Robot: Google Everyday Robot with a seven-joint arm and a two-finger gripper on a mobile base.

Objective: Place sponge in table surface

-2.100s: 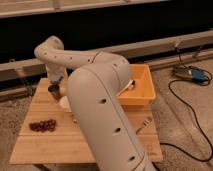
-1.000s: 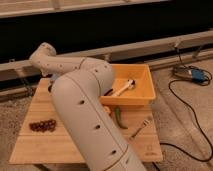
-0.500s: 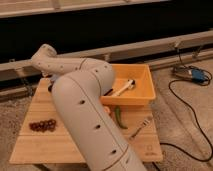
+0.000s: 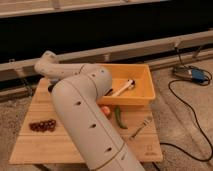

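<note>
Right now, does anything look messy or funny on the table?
Nothing is spilled or broken. The fork lies slanted near the table's right edge, and a pepper lies loose beside the bin. The jaws are at the far left, behind the arm.

The white arm [image 4: 85, 117] rises from the lower edge, bulky in the foreground; it bends sharply at upper left; the gripper [image 4: 51, 87] hangs below that bend, mostly hidden behind the arm.

no readable text or numbers; gripper [image 4: 51, 88] mostly hidden behind the arm [image 4: 85, 115] at the rear of the table [image 4: 30, 150]
</note>
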